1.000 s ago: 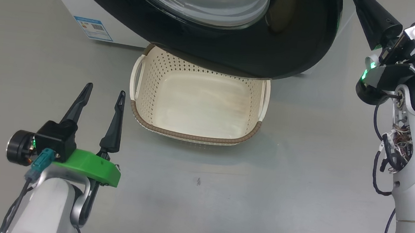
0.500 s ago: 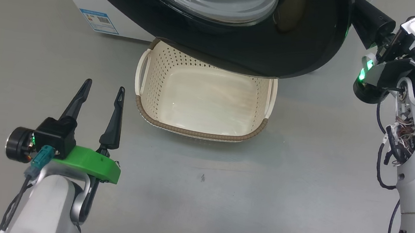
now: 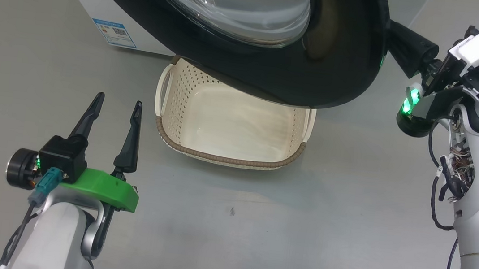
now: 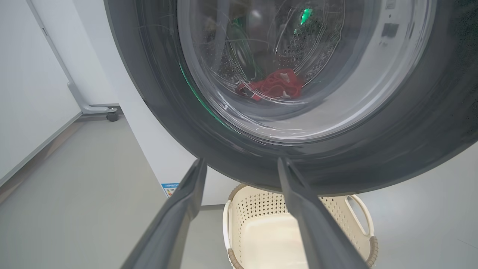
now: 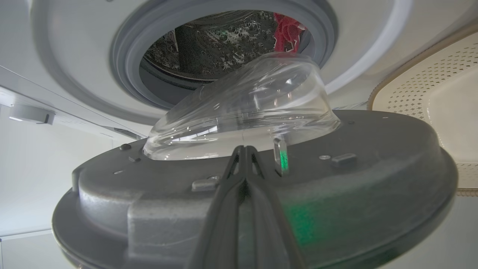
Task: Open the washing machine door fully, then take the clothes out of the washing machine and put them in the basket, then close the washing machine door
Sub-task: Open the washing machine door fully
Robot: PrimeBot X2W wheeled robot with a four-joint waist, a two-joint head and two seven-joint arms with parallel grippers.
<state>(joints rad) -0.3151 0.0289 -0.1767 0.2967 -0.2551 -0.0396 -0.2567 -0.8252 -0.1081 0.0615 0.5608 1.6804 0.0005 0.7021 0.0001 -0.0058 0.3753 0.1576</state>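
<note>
Right gripper (image 5: 244,149), pressed together, moved in behind door (image 3: 341,74); left gripper (image 3: 118,101) spread beside basket (image 3: 227,159).

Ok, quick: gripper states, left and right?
Left gripper: open, holding nothing.
Right gripper: closed, nothing held, tips at the inner side of the washing machine door.

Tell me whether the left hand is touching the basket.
Apart. The head view shows a strip of bare floor between the open left hand and the basket, so nothing of the hand meets its rim or handle.
</note>
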